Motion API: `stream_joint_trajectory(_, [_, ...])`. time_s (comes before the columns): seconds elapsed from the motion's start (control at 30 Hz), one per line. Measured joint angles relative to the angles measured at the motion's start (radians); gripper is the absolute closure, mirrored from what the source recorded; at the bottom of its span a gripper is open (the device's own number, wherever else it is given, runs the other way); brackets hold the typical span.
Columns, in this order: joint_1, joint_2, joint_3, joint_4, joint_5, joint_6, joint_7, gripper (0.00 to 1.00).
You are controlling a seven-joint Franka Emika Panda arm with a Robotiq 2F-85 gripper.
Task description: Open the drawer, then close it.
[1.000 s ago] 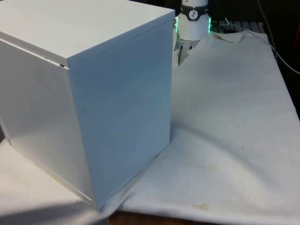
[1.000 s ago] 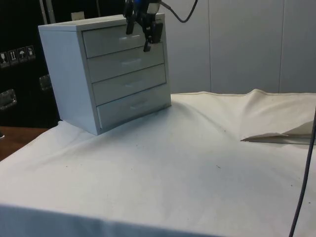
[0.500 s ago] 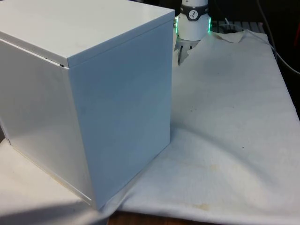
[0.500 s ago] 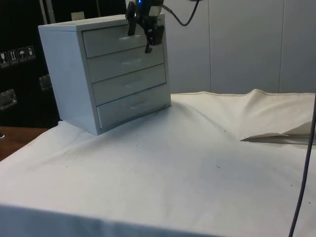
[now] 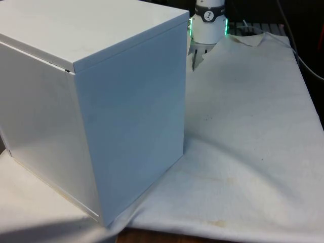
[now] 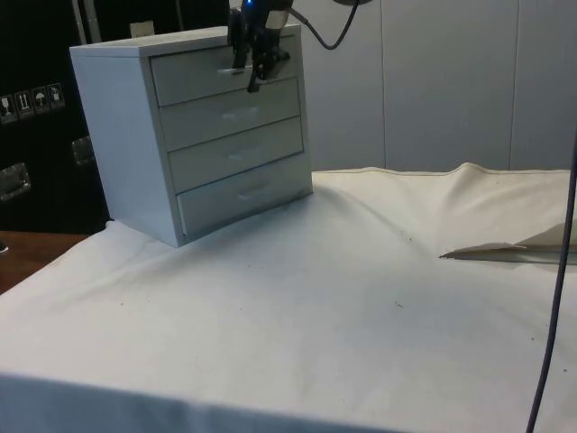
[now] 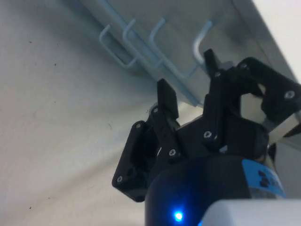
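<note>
Front view close behind chest (image 5: 101,101); side faces drawers; wrist above handles.

Pale panelled wall (image 6: 433,81) stands at 12 o'clock; dark cabinets (image 6: 36,117) at 9 o'clock; white cloth (image 6: 315,307) covers the table.

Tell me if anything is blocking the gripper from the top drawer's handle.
Nothing visible is. In the side view the gripper hangs right at the front of the top drawer of the chest of drawers. In the wrist view, nothing lies between the right fingertip and the top handle.
</note>
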Motion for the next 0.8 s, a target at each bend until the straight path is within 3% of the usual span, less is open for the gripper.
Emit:
stream_joint_trajectory(0.07, [0.0,0.001,0.0,0.003,0.0,0.001,0.0,0.65])
stream_joint_trajectory(0.3, [0.0,0.003,-0.001,0.01,-0.001,0.005,0.0,1.0])
stream_joint_trajectory(0.8, [0.0,0.001,-0.003,0.016,-0.002,0.007,0.0,1.0])
